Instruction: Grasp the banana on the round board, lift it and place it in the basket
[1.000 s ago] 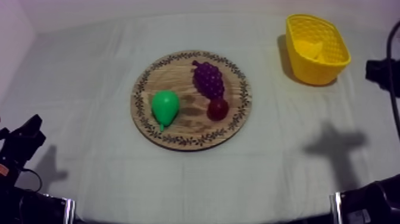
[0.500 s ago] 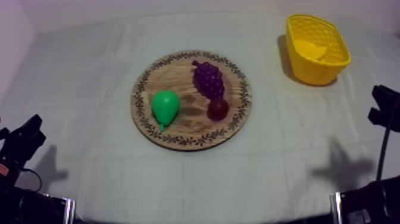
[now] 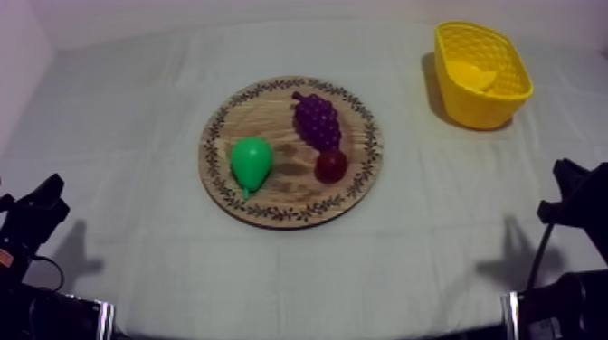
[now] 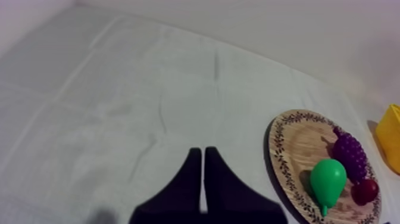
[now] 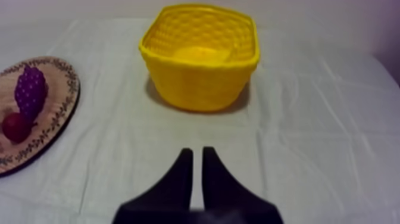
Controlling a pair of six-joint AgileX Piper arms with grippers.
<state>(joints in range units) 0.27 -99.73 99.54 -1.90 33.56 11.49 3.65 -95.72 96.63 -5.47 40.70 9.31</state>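
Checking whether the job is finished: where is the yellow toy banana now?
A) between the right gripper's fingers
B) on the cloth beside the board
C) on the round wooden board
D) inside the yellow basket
D: the yellow toy banana lies inside the yellow basket; the round wooden board carries the green pear, purple grapes and small red fruit.
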